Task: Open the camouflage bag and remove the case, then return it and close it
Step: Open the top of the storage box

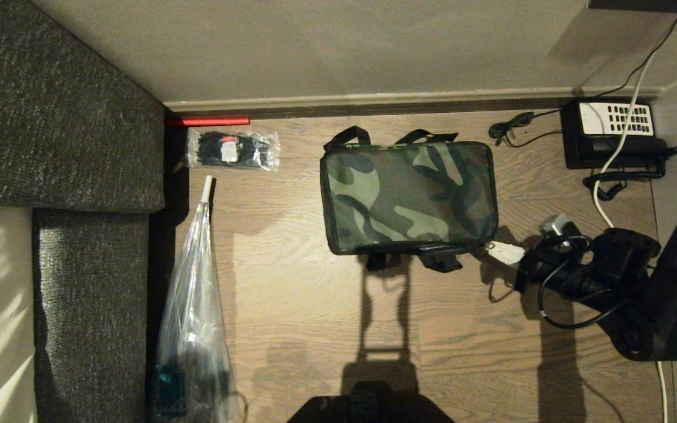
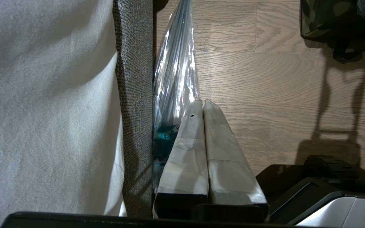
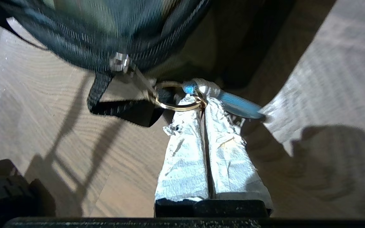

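Pinching the ring pull (image 3: 177,100) in wrist view, right gripper (image 3: 203,103) beside camouflage bag (image 1: 408,197)

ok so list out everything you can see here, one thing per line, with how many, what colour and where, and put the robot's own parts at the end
camouflage bag: one, green camouflage with black straps, zipped shut, middle of the wooden floor
zipper ring: one, brass, at the bag's corner
packet of cable ties: one, clear with black ties, by the wall
long clear plastic umbrella: one, beside the sofa
sofa: one, dark grey, left side
telephone: one, black with white keypad, far right corner
right gripper: white-wrapped fingers shut on the zipper ring
left gripper: white-wrapped fingers shut, empty, near the sofa
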Controlling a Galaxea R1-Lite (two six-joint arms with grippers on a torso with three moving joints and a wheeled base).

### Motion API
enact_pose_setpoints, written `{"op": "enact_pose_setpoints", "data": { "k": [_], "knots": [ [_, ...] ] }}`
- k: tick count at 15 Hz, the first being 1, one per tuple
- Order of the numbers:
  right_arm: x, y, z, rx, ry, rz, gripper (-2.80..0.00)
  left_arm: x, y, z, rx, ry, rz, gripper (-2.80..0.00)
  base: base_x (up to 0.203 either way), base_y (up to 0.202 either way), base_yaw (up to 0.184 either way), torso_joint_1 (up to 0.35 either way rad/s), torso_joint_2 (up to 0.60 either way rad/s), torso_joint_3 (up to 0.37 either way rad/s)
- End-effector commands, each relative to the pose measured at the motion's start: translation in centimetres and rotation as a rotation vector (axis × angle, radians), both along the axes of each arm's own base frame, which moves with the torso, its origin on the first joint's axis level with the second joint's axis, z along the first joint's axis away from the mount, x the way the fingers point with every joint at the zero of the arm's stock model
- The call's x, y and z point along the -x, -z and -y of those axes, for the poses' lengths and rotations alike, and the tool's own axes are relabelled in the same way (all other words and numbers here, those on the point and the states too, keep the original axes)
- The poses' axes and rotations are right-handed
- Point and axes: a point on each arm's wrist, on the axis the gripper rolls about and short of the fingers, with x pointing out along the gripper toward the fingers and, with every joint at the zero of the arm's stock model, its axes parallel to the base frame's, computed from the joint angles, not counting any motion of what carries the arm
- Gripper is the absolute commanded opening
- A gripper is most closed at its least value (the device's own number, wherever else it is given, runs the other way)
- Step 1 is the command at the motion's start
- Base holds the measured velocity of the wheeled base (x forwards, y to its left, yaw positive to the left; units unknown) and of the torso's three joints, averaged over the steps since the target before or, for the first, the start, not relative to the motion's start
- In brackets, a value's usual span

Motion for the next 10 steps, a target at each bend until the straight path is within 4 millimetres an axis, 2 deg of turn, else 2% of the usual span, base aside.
{"op": "enact_pose_setpoints", "data": {
  "k": [1, 5, 10],
  "knots": [
    [0.3, -1.5, 0.9, 0.003, -0.005, 0.034, -2.8, 0.0, 0.0, 0.0, 0.0, -0.001, 0.001, -2.8, 0.0, 0.0, 0.0, 0.0, 0.0, 0.0],
    [1.0, -2.8, 2.5, -0.002, -0.003, 0.024, -2.8, 0.0, 0.0, 0.0, 0.0, -0.001, 0.001, -2.8, 0.0, 0.0, 0.0, 0.0, 0.0, 0.0],
    [1.0, -3.4, 2.9, -0.005, 0.0, 0.021, -2.8, 0.0, 0.0, 0.0, 0.0, -0.001, 0.001, -2.8, 0.0, 0.0, 0.0, 0.0, 0.0, 0.0]
  ]
}}
